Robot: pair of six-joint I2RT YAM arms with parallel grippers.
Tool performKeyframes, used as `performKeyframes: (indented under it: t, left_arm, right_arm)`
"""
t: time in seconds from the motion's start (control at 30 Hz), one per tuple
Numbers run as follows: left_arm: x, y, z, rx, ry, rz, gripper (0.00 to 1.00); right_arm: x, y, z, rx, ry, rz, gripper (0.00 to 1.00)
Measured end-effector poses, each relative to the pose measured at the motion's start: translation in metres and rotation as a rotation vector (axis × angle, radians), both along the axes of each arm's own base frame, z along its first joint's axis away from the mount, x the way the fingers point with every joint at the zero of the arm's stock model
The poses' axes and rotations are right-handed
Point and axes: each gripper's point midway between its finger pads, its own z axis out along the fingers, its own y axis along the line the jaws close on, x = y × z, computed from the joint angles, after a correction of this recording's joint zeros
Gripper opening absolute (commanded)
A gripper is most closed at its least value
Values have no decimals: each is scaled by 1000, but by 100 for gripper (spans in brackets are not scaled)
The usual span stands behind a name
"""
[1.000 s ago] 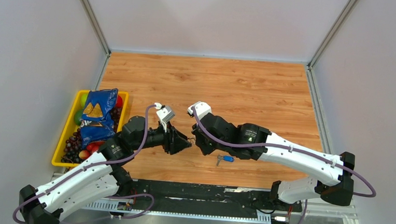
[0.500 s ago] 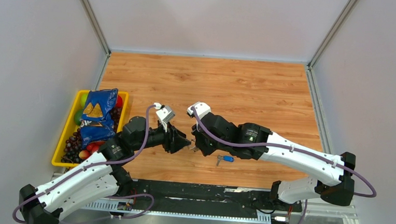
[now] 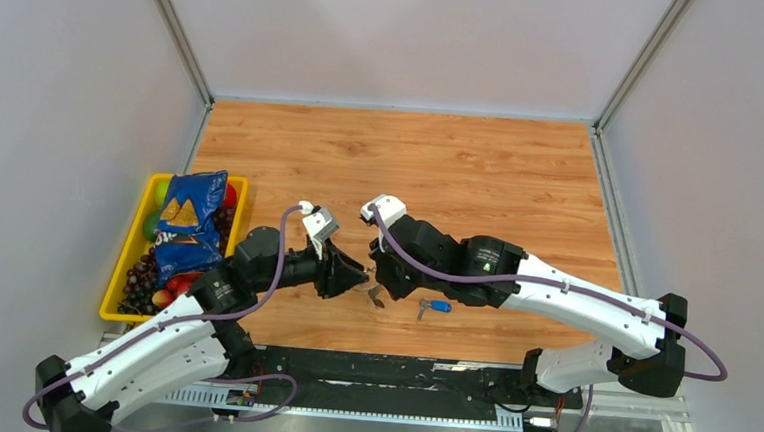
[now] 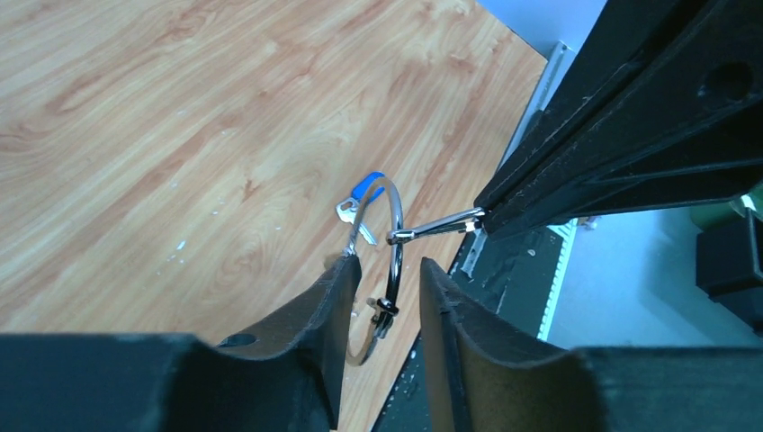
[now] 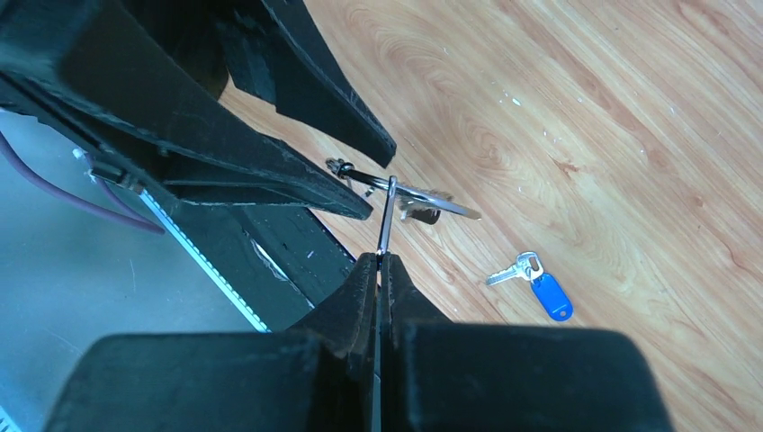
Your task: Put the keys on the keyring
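The thin silver keyring (image 4: 397,236) hangs between my two grippers well above the table; it also shows in the right wrist view (image 5: 423,191). My right gripper (image 5: 380,259) is shut on a plain silver key (image 5: 386,220) whose head sits on the ring. My left gripper (image 4: 387,265) is open, with the ring's wire running through the gap between its fingers and touching the left fingertip (image 4: 346,270). A blue-headed key (image 3: 439,306) with a small silver key lies on the table to the right, and shows in the right wrist view (image 5: 549,295). The black-headed key hangs on the ring.
A yellow bin (image 3: 116,285) with a blue chip bag (image 3: 189,219) and fruit stands at the left edge of the wooden table. A black base rail (image 3: 378,371) runs along the near edge. Grey walls enclose the table.
The two grippers have stayed almost in place. The ring now dangles lower at their meeting point. The blue key has not moved.
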Motion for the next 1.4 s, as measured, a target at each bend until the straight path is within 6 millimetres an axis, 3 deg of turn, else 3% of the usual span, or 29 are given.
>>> performKeyframes:
  t: [0.13, 0.2, 0.4, 0.87, 0.93, 1.03, 1.2, 1.4]
  left_arm:
    - [-3, -4, -5, 12, 12, -25, 5]
    - [-6, -6, -5, 12, 12, -41, 1]
    - [-9, -7, -1, 3, -10, -49, 0]
    - [-24, 9, 34, -159, -173, -42, 0]
    - [-25, 9, 35, -174, -186, -46, 3]
    - [-28, 10, 34, -200, -208, -49, 13]
    - [-29, 12, 38, -225, -229, -49, 42]
    - [-27, 8, 35, -206, -212, -55, 51]
  right_arm:
    - [1, 1, 5, 12, -4, 0, 0]
    - [2, 2, 8, 16, -9, -4, 0]
    - [6, 0, 12, 18, -30, -25, 0]
    - [12, -17, 31, 81, -82, -91, 0]
    - [12, -18, 32, 93, -81, -95, 0]
    - [11, -18, 34, 107, -76, -97, 0]
    - [9, -17, 38, 126, -70, -89, 0]
    - [5, -13, 47, 151, -61, -69, 0]
